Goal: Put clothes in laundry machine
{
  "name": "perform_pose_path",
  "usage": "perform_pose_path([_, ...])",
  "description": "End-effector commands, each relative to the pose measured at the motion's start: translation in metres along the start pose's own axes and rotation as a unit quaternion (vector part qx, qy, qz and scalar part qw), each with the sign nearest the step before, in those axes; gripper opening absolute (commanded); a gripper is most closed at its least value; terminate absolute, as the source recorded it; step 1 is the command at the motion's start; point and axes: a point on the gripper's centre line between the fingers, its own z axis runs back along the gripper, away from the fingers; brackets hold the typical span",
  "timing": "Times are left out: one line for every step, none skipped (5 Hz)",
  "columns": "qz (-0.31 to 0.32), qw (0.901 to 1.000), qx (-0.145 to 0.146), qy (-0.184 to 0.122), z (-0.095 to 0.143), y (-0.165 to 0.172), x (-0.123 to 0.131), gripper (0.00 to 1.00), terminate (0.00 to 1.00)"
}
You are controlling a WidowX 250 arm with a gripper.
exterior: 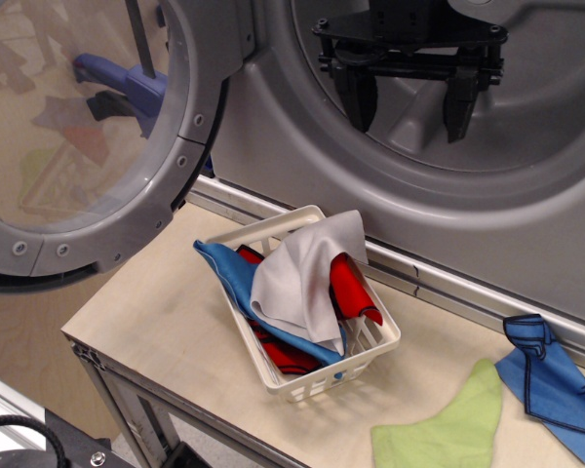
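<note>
Hanging at upper right, gripper (410, 105) is spreading empty fingers (362, 99) inside washer (526, 185) mouth; clothes (307, 278) are filling basket (317, 383).

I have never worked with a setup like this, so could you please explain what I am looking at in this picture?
This is a single camera view from in front, looking down at a pale wooden table. Behind the table stands a large grey front-loading laundry machine, its round grey-rimmed door with clear window swung open to the left. The black two-fingered claw of a robot arm hangs open and empty at the drum mouth. On the table sits a white plastic lattice basket holding a pale grey-white cloth, red cloths and a blue cloth. To the right, loose on the table, lie a lime-green cloth and another blue cloth with dark stitching.
</note>
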Motion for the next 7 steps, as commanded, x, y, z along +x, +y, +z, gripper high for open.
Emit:
perform_pose_path([0.0,1.0,0.0,0.0,0.0,0.0,0.0,1.0,0.0])
perform_pose_path([0.081,0.9967,0.0,-0.004,-0.011,0.017,-0.01,1.0,0.0])
perform_pose_path([0.106,0.9936,0.036,-0.019,-0.03,0.03,-0.021,1.0,0.0])
perform_pose_path([0.11,0.9909,0.073,-0.025,-0.047,0.044,-0.025,1.0,0.0])
perform_pose_path([0.131,0.9865,0.093,-0.03,-0.065,0.056,-0.03,1.0,0.0])
perform_pose_path([0.148,0.9868,0.049,-0.044,-0.085,0.057,-0.038,1.0,0.0])
perform_pose_path([0.166,0.9847,0.041,-0.033,-0.094,0.055,-0.039,1.0,0.0])
